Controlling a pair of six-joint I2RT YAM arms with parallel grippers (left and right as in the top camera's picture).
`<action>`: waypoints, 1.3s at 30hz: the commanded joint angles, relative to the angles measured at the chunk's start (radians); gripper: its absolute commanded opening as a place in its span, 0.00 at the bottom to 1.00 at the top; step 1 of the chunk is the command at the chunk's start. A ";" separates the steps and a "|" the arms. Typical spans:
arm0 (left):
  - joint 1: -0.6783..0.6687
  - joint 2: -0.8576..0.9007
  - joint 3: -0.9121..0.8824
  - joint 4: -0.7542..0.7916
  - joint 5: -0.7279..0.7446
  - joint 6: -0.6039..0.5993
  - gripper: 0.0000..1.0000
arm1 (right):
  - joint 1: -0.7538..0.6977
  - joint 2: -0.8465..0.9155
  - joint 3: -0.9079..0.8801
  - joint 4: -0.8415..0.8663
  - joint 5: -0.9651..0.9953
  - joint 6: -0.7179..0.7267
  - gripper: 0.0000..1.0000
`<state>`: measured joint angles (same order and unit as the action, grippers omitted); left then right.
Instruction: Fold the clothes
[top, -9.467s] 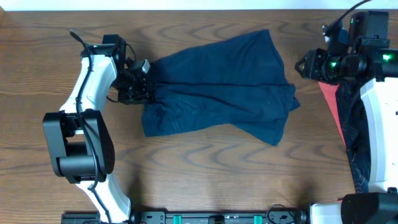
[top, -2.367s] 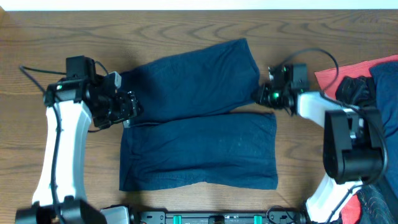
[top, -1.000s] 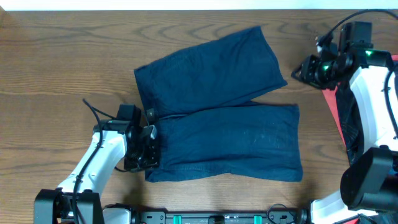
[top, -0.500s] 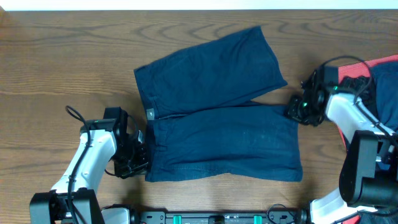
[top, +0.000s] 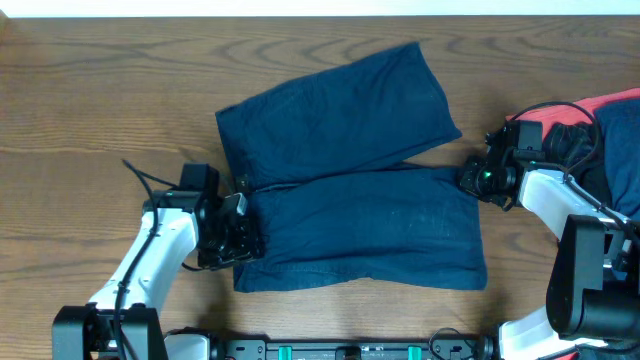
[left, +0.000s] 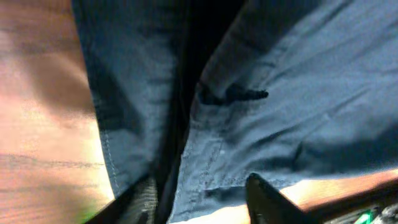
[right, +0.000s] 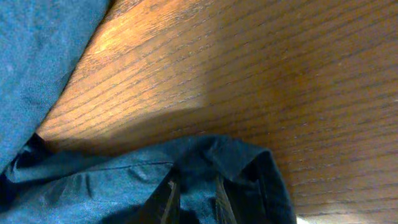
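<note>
Shorts: I see the dark navy-blue soft fabric shorts (top: 350, 190) lying flat on the brown wood-grain table (top: 90, 120), waistband to the left, both legs running right
Left gripper: my left gripper (top: 243, 238) sits at the near waistband corner, fingers (left: 264, 196) spread apart with cloth between them
Right gripper: my right gripper (top: 472, 180) is at the near leg's hem, at its far corner, fingers (right: 166, 198) pinching bunched fabric
Right edge: a bright red cloth (top: 600, 103) lies by that arm
</note>
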<state>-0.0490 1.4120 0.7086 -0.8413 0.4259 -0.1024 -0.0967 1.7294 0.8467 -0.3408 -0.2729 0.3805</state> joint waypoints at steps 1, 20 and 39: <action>-0.010 0.010 -0.017 -0.002 -0.084 0.011 0.41 | 0.005 0.027 -0.040 -0.014 0.022 0.016 0.18; 0.083 0.004 0.029 -0.238 -0.080 -0.181 0.06 | 0.004 0.027 -0.040 -0.011 0.109 0.041 0.17; -0.027 0.064 0.015 -0.024 -0.042 -0.105 0.61 | 0.003 0.027 -0.040 -0.007 0.082 0.053 0.20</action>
<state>-0.0650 1.4322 0.7200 -0.8646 0.3859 -0.2291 -0.0948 1.7267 0.8429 -0.3325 -0.2573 0.4179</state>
